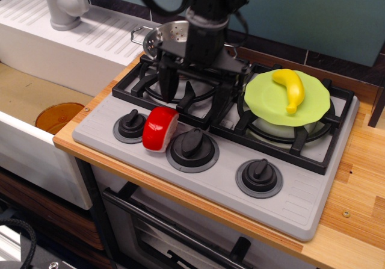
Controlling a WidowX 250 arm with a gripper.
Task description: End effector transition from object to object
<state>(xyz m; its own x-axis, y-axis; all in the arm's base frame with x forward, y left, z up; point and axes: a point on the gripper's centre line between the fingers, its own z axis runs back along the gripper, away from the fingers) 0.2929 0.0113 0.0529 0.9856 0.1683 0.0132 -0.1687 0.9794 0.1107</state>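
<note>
Mid-transit: I've got the gripper (194, 90) empty, fingers apart, over stove's rear-left burner. Next: drop onto red can (160, 129) nr counter's front edge.

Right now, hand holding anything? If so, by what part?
Nothing held. The hand is open over the left burner, fingers spread with nothing between them, just behind the red can. The banana lies on the green plate.

Arm is presenting black throughout, with black cables looping at top. Claw (194, 87) is showing a wide horizontal bar carrying two tapered black fingers (167, 81).
</note>
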